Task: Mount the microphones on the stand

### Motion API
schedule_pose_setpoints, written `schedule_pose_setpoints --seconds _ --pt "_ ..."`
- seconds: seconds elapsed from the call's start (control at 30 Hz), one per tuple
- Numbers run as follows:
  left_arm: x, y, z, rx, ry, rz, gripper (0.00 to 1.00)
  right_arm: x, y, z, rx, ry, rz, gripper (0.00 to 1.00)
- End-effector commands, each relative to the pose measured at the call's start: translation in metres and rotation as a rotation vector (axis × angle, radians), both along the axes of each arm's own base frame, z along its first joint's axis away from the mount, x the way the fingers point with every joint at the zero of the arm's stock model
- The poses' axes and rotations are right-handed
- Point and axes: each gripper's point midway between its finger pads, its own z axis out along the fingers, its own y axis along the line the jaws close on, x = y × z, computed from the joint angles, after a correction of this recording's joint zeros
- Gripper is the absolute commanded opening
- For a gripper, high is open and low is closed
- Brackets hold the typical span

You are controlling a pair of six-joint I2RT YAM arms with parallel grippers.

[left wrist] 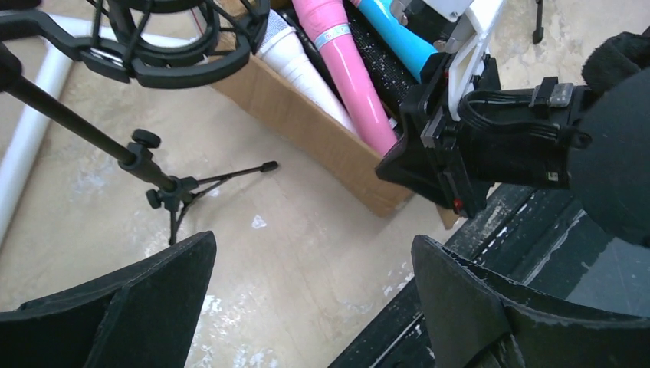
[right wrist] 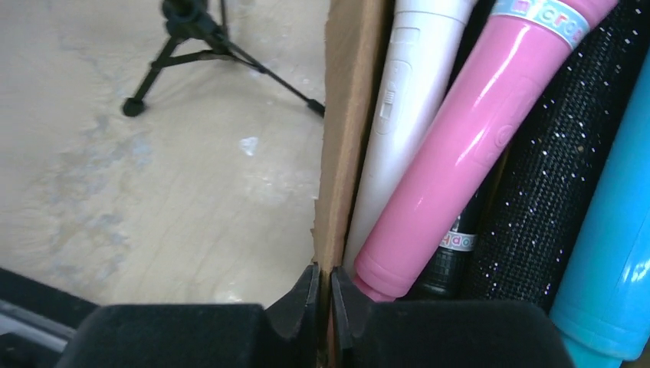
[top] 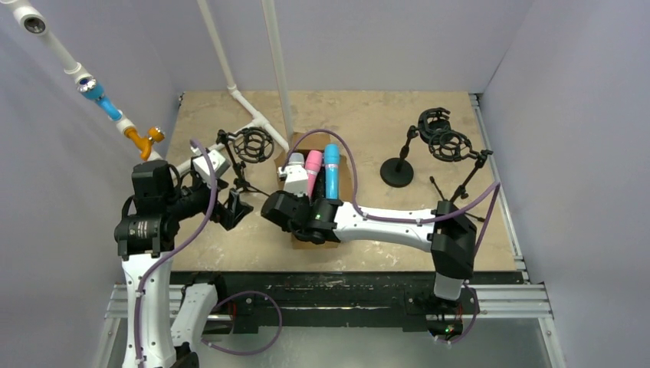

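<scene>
Several microphones lie in an open cardboard box (top: 349,165): a white microphone (right wrist: 402,115), a pink microphone (right wrist: 467,146), a black glitter microphone (right wrist: 548,176) and a blue microphone (right wrist: 613,253). My right gripper (right wrist: 325,295) is shut on the box's left wall (right wrist: 345,138) at its near end, beside the white one. My left gripper (left wrist: 314,307) hangs open over bare table, left of the box. A tripod stand with a black ring mount (left wrist: 184,65) stands just beyond it, and the ring holds nothing. From above, the pink (top: 313,165) and blue (top: 331,165) microphones show.
Two more ring-mount stands (top: 434,123) (top: 451,144) and a round base (top: 397,172) are at the back right. White pipes (top: 249,115) run along the back left, one with blue and orange fittings (top: 115,115). Grey walls close in three sides.
</scene>
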Motion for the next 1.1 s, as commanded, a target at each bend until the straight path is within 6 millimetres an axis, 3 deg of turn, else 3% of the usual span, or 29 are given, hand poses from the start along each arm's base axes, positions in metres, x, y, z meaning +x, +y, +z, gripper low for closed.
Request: schedule_pose_setpoints --seconds 0.0,0.13,0.3,0.37,0.53,0.7,0.87,1.07 --pt "-0.01 -0.008 -0.011 -0.061 0.048 -0.013 1.0 -0.004 0.036 0.064 0.179 -0.017 0.008 0.15" --pt "-0.012 -0.014 -0.029 -0.116 0.126 -0.011 1.0 -0.012 0.013 0.089 0.238 -0.025 0.005 0.37" --pt "-0.005 -0.028 -0.059 -0.109 0.201 -0.022 1.0 -0.016 -0.032 0.111 0.304 -0.079 -0.026 0.52" --pt "0.004 -0.035 -0.066 -0.091 0.192 -0.021 1.0 -0.01 -0.05 0.107 0.302 -0.083 -0.054 0.53" --pt "0.028 -0.047 -0.077 -0.079 0.218 0.002 1.0 0.03 -0.091 0.088 0.307 -0.039 -0.141 0.49" --pt "0.042 -0.057 -0.097 -0.068 0.245 0.005 0.81 0.051 -0.1 0.064 0.267 -0.002 -0.152 0.45" --pt "0.044 -0.065 -0.112 -0.047 0.258 -0.011 0.84 0.053 -0.089 0.046 0.278 0.038 -0.104 0.46" --pt "0.051 -0.068 -0.128 0.022 0.251 -0.044 0.79 0.053 -0.079 0.026 0.263 0.068 -0.072 0.44"
